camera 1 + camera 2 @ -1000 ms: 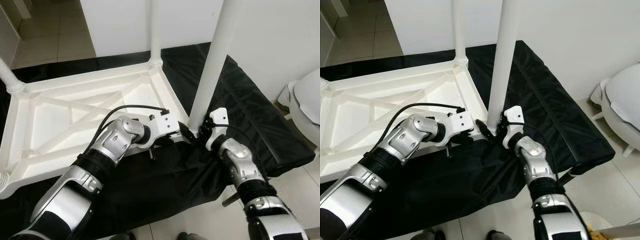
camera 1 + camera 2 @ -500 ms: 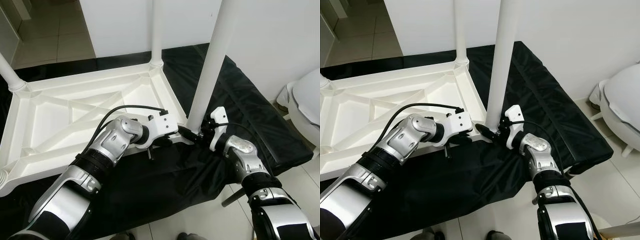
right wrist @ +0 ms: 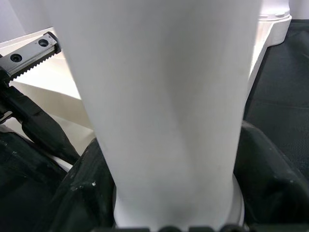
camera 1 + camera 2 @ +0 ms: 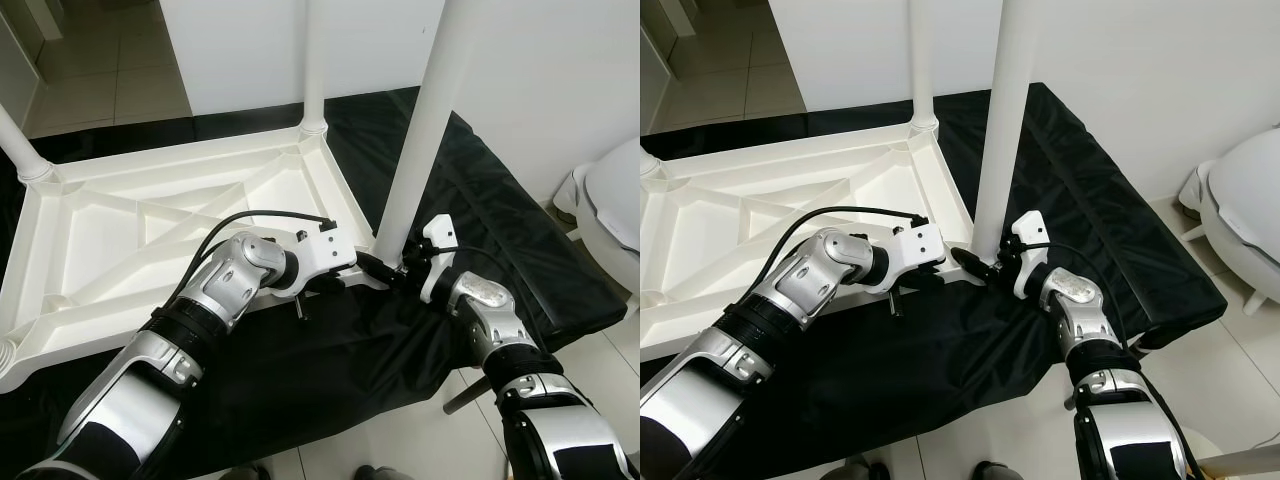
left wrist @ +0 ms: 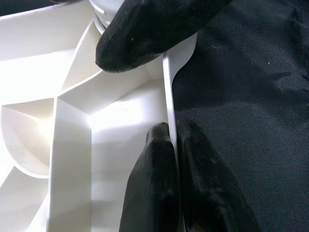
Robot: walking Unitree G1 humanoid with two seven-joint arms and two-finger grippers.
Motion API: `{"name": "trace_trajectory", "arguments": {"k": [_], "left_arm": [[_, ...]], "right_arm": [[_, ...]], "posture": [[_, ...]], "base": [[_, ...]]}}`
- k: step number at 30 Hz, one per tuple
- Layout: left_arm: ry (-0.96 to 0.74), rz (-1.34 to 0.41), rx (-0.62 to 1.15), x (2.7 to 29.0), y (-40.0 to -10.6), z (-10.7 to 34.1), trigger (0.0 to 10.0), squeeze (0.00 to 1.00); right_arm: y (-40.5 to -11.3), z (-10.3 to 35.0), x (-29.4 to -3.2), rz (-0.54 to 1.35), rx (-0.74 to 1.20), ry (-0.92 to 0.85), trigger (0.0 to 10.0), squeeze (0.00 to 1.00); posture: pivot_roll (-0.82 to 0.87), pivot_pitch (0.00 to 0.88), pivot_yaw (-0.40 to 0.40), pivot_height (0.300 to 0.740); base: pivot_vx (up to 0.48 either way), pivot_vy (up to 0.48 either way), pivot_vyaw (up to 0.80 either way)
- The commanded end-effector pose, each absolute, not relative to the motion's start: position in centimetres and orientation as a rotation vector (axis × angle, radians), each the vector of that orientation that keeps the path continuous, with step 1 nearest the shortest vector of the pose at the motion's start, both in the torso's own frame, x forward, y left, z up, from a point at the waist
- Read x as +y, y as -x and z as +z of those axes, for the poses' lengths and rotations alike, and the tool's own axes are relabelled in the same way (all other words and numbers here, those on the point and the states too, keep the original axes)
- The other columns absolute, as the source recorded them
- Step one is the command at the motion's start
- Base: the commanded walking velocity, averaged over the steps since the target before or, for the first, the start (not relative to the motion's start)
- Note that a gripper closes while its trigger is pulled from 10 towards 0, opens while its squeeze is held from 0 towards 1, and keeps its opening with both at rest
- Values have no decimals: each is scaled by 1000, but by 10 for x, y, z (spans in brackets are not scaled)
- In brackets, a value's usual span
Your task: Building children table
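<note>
While left gripper [image 4: 372, 268] pinches table rim [image 5: 170, 104], right gripper [image 4: 403, 270] clasps leg [image 4: 420, 130].

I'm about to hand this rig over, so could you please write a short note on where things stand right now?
Left gripper: shut on the rim of the upside-down white tabletop, near corner.
Right gripper: shut on the near leg at its base, over that corner socket.
The tabletop lies on a black cloth. Far legs stand in their sockets.
Left: whether the near leg is fully seated cannot be told; check it, then release.
</note>
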State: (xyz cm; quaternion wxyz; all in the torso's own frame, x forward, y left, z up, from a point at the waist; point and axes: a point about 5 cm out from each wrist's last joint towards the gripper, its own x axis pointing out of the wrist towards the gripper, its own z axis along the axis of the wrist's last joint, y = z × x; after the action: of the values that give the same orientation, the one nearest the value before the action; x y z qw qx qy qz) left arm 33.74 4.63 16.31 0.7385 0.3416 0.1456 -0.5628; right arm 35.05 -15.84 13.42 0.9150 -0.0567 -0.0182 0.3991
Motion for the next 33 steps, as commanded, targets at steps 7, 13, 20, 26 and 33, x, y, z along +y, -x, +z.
{"name": "trace_trajectory", "arguments": {"k": [7,13,20,26,33], "left_arm": [[-801,-1193,364,59,-340,158,10000,0],[-798,-1189,365,60,-340,158,10000,0],[-794,-1184,368,60,-340,157,10000,0],[-796,-1186,368,60,-340,157,10000,0],[-795,-1185,364,58,-341,157,10000,0]], "right_arm": [[-348,118,-178,715,32,58,0,0],[-356,116,-181,519,56,67,0,0],[-359,108,-168,285,78,-27,0,0],[-357,110,-144,106,28,-67,0,0],[-351,114,-118,-33,-17,-87,0,0]], "posture": [[-32,78,41,740],[-30,83,33,740],[-32,85,32,740],[-37,88,36,740],[-40,90,32,740]], "base": [[0,0,0],[0,0,0],[0,0,0],[0,0,0],[0,0,0]]}}
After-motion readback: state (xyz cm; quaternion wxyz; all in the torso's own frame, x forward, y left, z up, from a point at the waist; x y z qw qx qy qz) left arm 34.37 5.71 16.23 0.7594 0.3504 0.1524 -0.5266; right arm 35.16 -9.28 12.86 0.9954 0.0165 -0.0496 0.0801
